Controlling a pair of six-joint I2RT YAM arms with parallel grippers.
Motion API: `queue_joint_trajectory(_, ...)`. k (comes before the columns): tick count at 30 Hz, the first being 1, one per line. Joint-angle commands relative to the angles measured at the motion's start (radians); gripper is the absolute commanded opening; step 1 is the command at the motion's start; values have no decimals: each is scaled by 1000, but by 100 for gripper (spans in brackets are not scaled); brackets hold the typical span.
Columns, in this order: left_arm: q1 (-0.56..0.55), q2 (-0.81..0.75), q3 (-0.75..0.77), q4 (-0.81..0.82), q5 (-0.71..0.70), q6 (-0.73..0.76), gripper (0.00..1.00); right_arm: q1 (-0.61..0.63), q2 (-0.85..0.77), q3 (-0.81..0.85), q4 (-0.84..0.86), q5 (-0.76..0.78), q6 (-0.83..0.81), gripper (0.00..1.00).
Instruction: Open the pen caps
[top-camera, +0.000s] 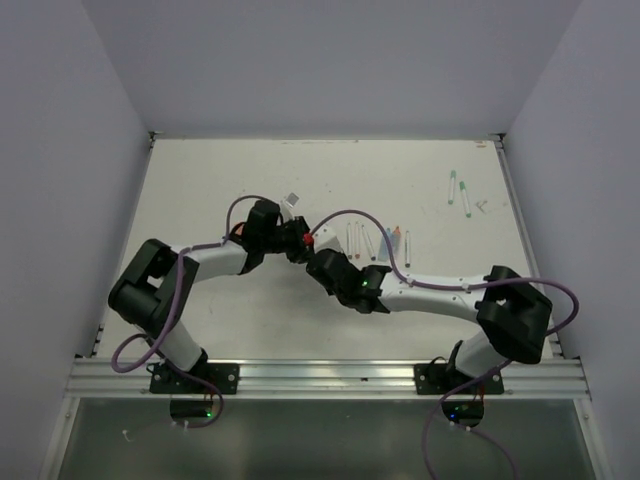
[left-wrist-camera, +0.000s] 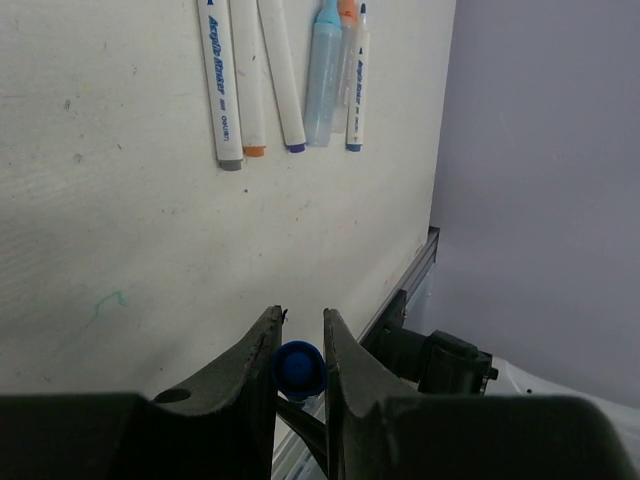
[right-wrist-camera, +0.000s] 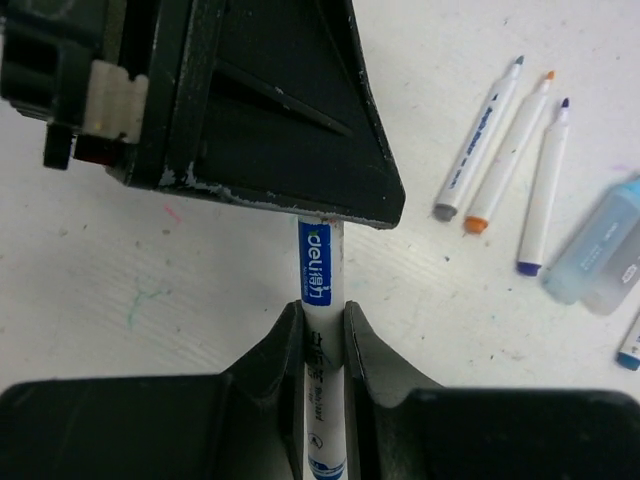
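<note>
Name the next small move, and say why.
Probably pull the hands straight apart along the pen. The left hand pinches the blue cap, the right hand clamps the white barrel, and the cap looks not yet off.

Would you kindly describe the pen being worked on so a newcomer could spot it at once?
Above the table, the left gripper and right gripper meet tip to tip. The pen spans them: white barrel in the right, blue cap in the left. Unlike the loose pens beside it, it alone is gripped.
</note>
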Motion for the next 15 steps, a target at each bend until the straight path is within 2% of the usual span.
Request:
queue_joint_trajectory(1,77,12,99,-34,-56,-56,0,-32,-25,-23,-157,176,-33,0)
queue_joint_trajectory(2,80,15,113,-33,-52,-56,0,-51,-37,-42,-101,110,-50,0)
queue_joint_trajectory(5,94,6,142,-17,-39,-28,0,-196,-86,-113,4,-284,-52,0)
queue_joint_trajectory(6,94,0,153,-31,-47,-2,0,-241,-100,-132,80,-493,-24,0)
queue_joint_trajectory(7,94,-7,180,-112,-103,68,0,-306,-102,-147,108,-553,-13,0)
queue_joint_trajectory(10,94,-66,170,-143,-200,162,0,-338,-83,-135,142,-773,-22,0)
queue_joint_trajectory(13,97,-113,147,-135,-240,202,0,-347,-53,-111,179,-920,-12,0)
queue_joint_trajectory(15,103,-120,142,-116,-216,204,0,-356,-27,-102,212,-1071,23,0)
